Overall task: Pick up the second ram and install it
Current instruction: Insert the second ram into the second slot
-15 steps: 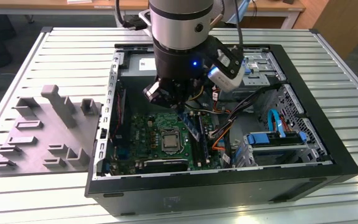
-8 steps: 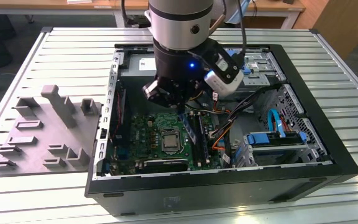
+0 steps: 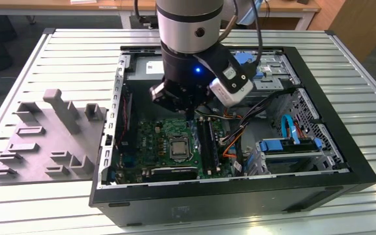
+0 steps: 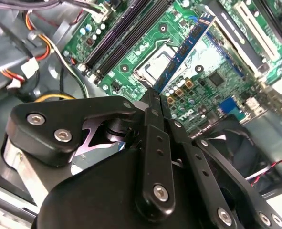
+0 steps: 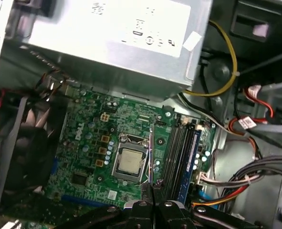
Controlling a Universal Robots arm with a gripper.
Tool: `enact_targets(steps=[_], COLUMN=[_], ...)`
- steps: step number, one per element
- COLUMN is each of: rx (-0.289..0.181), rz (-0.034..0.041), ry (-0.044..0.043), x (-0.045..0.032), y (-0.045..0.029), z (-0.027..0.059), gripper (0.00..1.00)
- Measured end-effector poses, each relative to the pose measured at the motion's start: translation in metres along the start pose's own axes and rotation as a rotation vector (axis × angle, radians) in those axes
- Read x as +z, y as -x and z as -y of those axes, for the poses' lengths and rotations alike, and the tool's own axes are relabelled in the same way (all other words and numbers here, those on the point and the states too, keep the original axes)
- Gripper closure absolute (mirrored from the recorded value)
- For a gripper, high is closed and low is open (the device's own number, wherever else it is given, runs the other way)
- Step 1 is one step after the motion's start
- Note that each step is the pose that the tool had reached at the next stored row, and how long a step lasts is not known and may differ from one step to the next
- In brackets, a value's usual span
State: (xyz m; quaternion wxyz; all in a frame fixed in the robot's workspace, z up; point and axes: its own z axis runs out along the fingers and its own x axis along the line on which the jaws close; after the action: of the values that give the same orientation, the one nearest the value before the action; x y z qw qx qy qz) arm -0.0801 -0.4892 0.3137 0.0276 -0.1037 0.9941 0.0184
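Setting: an open computer case lies on a slatted metal table. A grey moulded fixture sits on the table just beside the case, toward the exterior view's left.
Arm: it reaches down into the case, with the gripper low over the green board.
Gripper: its fingers are pressed together on the second ram, pinching one end of it, in both wrist views.
Second ram: the second wrist view shows it as a thin dark-blue stick with small chips and a pale label, running out from the fingertips over the board. In the first wrist view it is edge-on, a narrow line.
Position of the ram: it is held above the board at the edge of the processor socket, on the side facing the black memory slots. It is not in any slot.
Slots: a blue stick already sits in the slot nearest the cable bundle.
Around the board: a silver power supply box borders one side and a black fan another.
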Motion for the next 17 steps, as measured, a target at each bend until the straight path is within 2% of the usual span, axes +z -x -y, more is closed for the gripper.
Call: enact_targets(steps=[12,17], rx=[0.212,0.213], rz=[0.0065,0.0065], ry=[-0.0124,-0.0125], x=[0.0016,0.0017], y=[-0.0001,-0.0001], z=[0.0001,0.0000], gripper=[0.87,0.87])
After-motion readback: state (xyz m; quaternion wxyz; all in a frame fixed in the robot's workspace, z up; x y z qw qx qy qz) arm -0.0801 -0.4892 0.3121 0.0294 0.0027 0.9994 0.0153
